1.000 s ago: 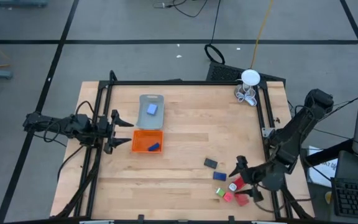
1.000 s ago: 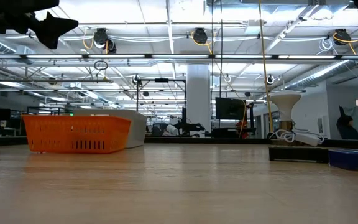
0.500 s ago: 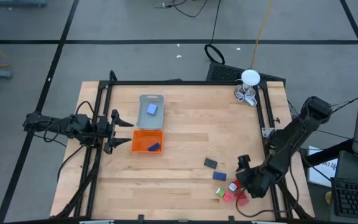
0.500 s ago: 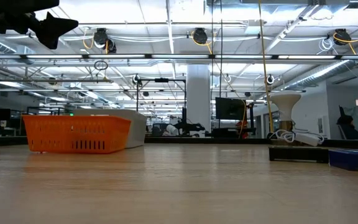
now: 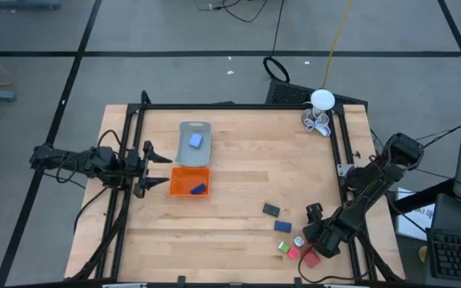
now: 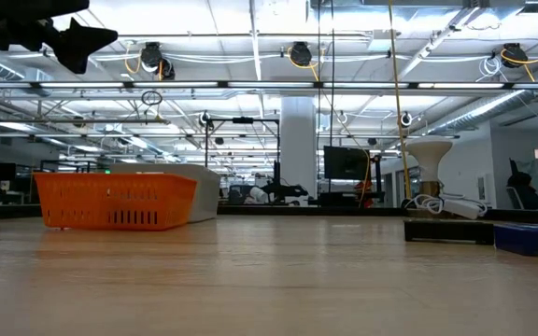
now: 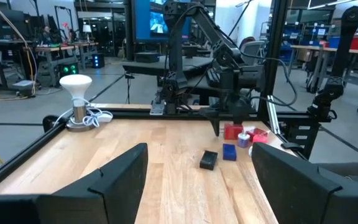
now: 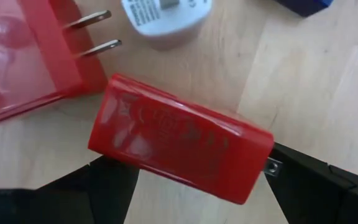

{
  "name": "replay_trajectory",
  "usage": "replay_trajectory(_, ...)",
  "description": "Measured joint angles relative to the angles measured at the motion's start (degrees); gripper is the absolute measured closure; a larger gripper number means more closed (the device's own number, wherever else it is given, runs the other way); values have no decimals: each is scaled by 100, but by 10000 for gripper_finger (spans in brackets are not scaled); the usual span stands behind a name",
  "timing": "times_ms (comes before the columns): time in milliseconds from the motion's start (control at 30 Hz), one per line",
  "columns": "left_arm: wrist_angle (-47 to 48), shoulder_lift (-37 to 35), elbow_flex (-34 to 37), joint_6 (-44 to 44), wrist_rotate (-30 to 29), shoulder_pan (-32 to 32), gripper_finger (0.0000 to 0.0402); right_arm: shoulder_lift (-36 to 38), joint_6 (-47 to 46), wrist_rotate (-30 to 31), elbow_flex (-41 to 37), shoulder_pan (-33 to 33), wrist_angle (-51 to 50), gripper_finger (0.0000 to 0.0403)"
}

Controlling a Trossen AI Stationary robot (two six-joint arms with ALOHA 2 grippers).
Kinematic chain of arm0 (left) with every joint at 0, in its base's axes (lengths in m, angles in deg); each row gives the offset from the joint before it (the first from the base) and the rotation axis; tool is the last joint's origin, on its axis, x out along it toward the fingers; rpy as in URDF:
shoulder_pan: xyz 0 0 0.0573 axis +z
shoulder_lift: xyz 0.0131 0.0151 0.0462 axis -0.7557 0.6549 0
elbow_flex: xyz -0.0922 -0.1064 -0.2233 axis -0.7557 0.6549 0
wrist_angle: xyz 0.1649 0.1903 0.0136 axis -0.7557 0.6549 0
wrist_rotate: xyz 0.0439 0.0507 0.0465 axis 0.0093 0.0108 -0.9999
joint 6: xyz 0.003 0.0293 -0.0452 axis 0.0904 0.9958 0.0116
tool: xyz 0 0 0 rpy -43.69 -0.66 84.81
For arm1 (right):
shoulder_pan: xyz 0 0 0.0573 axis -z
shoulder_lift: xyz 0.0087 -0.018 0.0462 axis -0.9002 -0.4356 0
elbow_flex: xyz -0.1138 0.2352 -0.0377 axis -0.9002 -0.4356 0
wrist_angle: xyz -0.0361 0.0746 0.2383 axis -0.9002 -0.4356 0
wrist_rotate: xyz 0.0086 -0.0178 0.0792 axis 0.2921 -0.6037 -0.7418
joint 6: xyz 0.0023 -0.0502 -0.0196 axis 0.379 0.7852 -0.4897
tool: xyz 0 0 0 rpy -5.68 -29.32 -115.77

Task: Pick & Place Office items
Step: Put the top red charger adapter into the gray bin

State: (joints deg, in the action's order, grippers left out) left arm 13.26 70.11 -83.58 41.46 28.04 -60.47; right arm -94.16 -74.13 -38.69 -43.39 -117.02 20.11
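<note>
My right gripper (image 8: 201, 182) is open and low over a cluster of small office items near the table's near right corner (image 5: 317, 235). Its fingers stand at the two ends of a red blocky piece (image 8: 179, 146) lying on the wood. Beside it lie a pink-red pronged piece (image 8: 23, 62), a white piece (image 8: 166, 15) and a blue one (image 8: 303, 5). The high view shows black (image 5: 271, 210), blue (image 5: 282, 226), white (image 5: 300, 240), green (image 5: 282, 247) and pink (image 5: 294, 253) pieces. My left gripper (image 5: 157, 168) waits open at the table's left side. My right gripper straddles the red piece from above, one finger (image 8: 110, 183) at one end and the other finger (image 8: 306, 180) at the pronged end (image 8: 271, 165). I cannot tell whether either finger touches it. The piece lies flat on the table.
A grey tray (image 5: 184, 136) holds a light blue piece (image 5: 196, 141); next to it an orange tray (image 5: 179, 180) holds a blue piece (image 5: 198, 190). A white round thing with wire loops (image 5: 322, 101) stands at the far right corner. A black frame (image 5: 338, 152) borders the table.
My right gripper has come down over the cluster and shifted slightly to the right, tipping its fingers downward around the red piece. The items have stayed in place.
</note>
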Motion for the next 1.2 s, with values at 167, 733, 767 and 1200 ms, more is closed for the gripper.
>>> replay_trajectory(167,-36,0,0,2,1,2,110,48,-62,80,-11,7,42,83)
replay_trajectory(733,-35,0,0,2,4,4,110,175,797,1351,-31,290,103,83)
replay_trajectory(767,-34,0,0,2,4,4,110,177,843,1357,-31,303,121,83)
replay_trajectory(1200,-33,0,0,2,7,4,110,181,575,864,-28,446,125,83)
